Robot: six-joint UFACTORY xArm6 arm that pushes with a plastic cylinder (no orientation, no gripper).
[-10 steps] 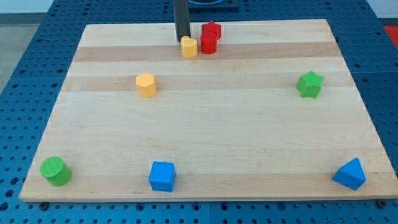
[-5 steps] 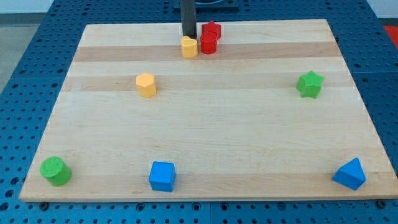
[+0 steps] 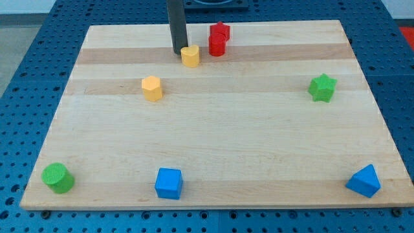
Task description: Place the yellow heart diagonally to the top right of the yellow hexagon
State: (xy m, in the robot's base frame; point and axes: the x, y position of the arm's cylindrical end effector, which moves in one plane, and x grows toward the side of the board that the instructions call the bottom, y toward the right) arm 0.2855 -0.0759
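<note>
Yellow heart [image 3: 190,56] near board's [image 3: 213,162] top edge, up-right of yellow hexagon [image 3: 152,88]. My tip [image 3: 178,52], bare rod holding nothing, just left of heart. Red blocks [image 3: 218,40] right of heart.

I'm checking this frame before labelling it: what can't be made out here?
- Camera view: whether my tip touches the yellow heart; they sit too close to tell.
- The rod's upper part and the arm: cut off by the view's top.
- The two red blocks: the front one overlaps the rear, so their shapes stay unclear.
</note>
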